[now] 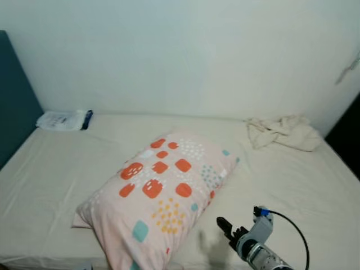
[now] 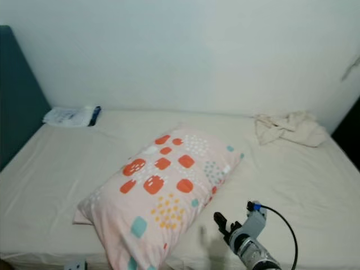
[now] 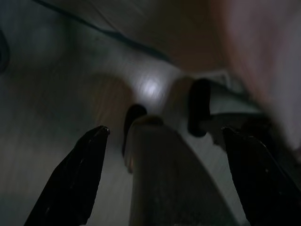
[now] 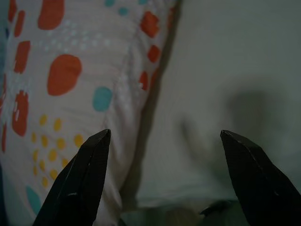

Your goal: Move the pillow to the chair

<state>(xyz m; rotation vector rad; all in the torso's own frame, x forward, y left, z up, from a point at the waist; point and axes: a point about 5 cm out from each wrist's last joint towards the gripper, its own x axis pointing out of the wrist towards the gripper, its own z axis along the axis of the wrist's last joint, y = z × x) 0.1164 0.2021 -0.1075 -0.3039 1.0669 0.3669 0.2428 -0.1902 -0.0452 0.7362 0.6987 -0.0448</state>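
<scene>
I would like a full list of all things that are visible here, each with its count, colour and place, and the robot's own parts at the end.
Patterned fabric pillow: one, pale pink with orange, teal and yellow spots, lying diagonally on the near middle of the bed.
Bed sheet: one, cream, covering the whole mattress.
Crumpled cloth: one, cream, far right of the bed by the wall.
Flat plastic packet: one, white with a dark blue edge, far left corner of the bed.
Headboard panel: one, dark teal, at the left.
Wall: one, white, behind the bed.
Right gripper: one, black fingers open, low over the sheet beside the pillow's right edge.
Left gripper: one, black fingers open, in a dark view.
</scene>
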